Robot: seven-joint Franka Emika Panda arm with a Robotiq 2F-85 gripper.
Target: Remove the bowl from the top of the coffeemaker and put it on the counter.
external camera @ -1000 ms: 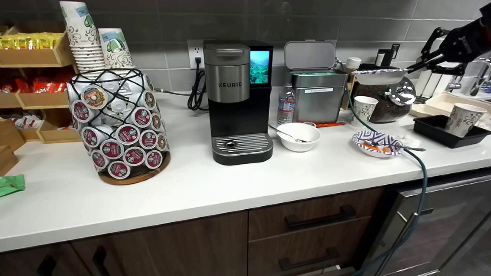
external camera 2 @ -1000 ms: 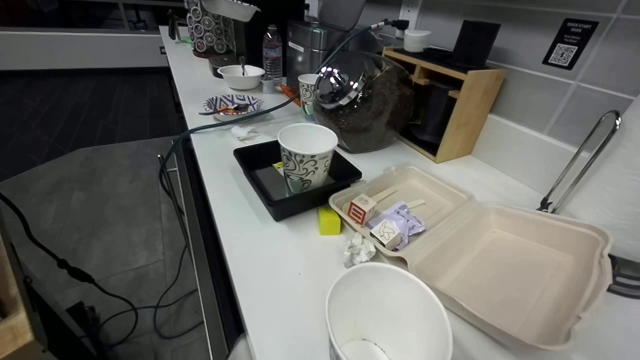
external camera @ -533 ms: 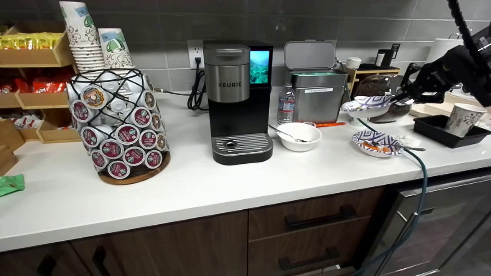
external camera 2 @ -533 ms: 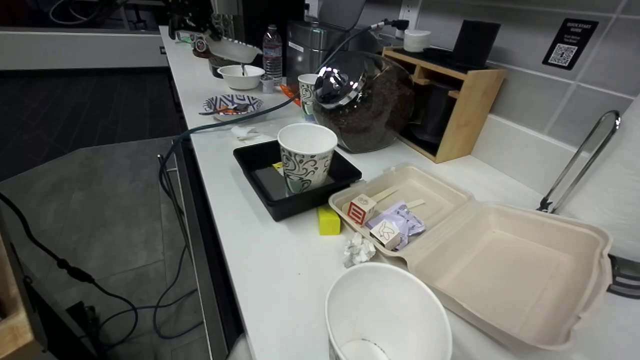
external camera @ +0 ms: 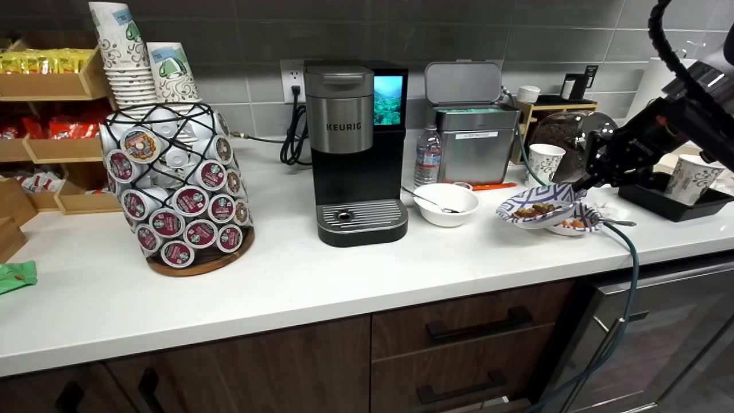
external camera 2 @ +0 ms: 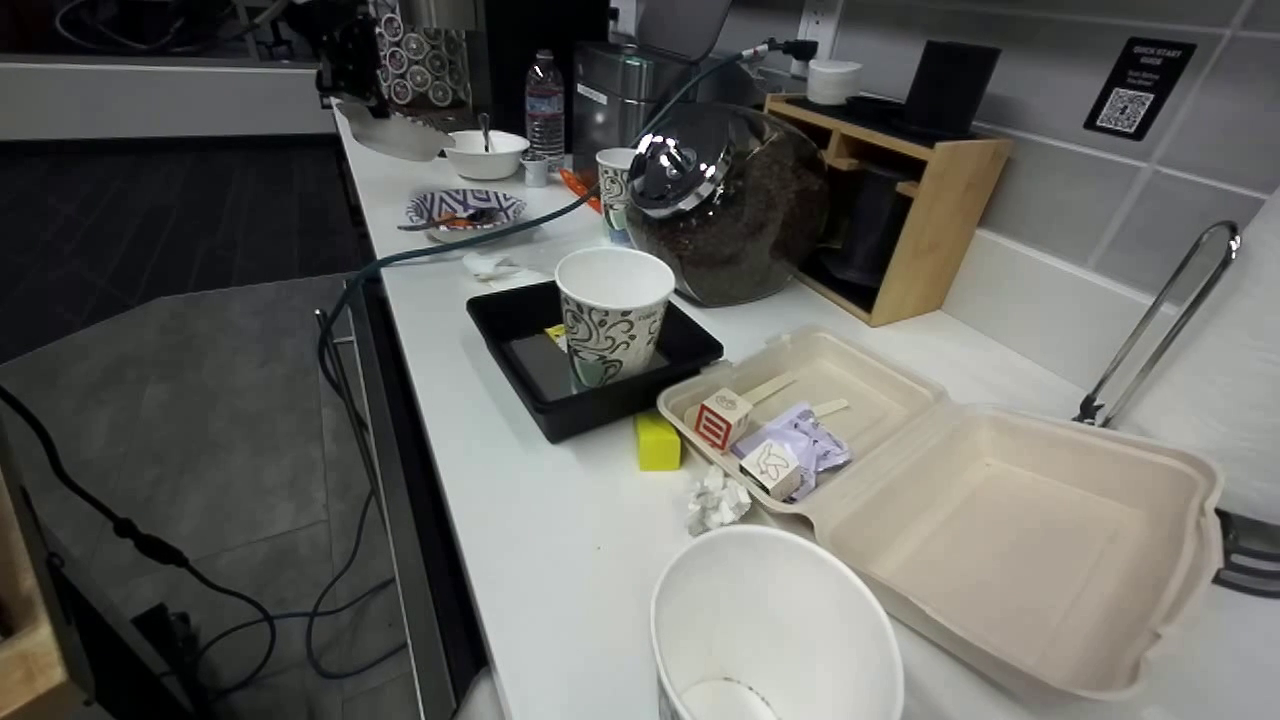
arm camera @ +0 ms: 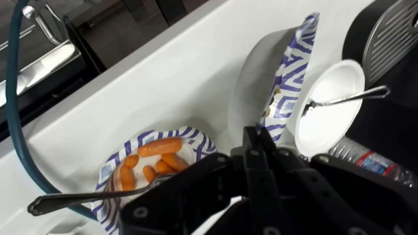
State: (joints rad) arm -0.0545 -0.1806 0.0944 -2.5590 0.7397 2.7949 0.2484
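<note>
Where the shallow round paper bowl (external camera: 530,196), pale with a blue-purple geometric pattern, hangs: above the long smooth white countertop (external camera: 344,275), tilted so that its inside shows in an exterior view; how high is hard to tell.
Black two-finger gripper (arm camera: 258,130): jaws pinched together on one edge of the rim, the far side unsupported.
Brown food pieces (external camera: 536,210) in the bowl: could spill if the gripper tilts more or the thin rim bends under that one-sided hold.
Flatter patterned dish (arm camera: 202,142) with orange carrots (arm camera: 160,146): near the bowl but apart in the wrist view; lowering too close could land on its rim or flip the dark metal utensil (arm camera: 85,197) lying across it.
Plain white round bowl (arm camera: 329,127): near the held one; a sideways drift might knock it and its metal spoon (arm camera: 352,98).
Teal cable (arm camera: 14,98): hangs over the front edge; a snag could jerk the load.
Tall narrow black-and-silver coffeemaker (external camera: 355,166): reads KEURIG; the bowl is off it, so setting down seems the step left.
Dark wall card (external camera 2: 1140,85): QUICK START GUIDE, over a QR code (external camera 2: 1128,104).
Small pale cube (external camera 2: 718,418): red mark much like an E.
Clear bottle (external camera: 427,158), brushed-steel bin (external camera: 479,158): label print too small to read.
</note>
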